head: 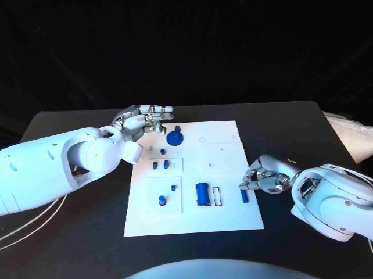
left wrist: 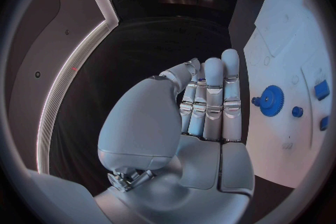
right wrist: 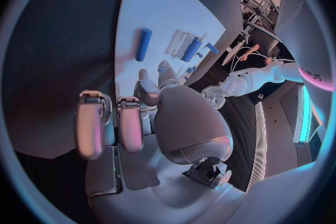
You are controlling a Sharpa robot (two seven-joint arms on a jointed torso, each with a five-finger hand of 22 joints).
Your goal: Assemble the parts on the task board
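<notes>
The left robot hand point(head: 146, 121), fingers straight and pressed together holding nothing, hovers by the blue gear point(head: 175, 138) on the task board point(head: 224, 218), while the right robot hand point(head: 262, 177), loosely curled and seemingly holding nothing, waits beside the small blue rod point(head: 244, 196), likely its next pick.

One bit of writing shows. In the right wrist view, dark letters stand on a white curved part point(right wrist: 311, 75) at the rim of the round picture. They look like "PUS", and the start of the word is cut off. The task board point(head: 228, 218) has no words or numbers that can be read. The blue parts carry no labels that can be read either.
</notes>
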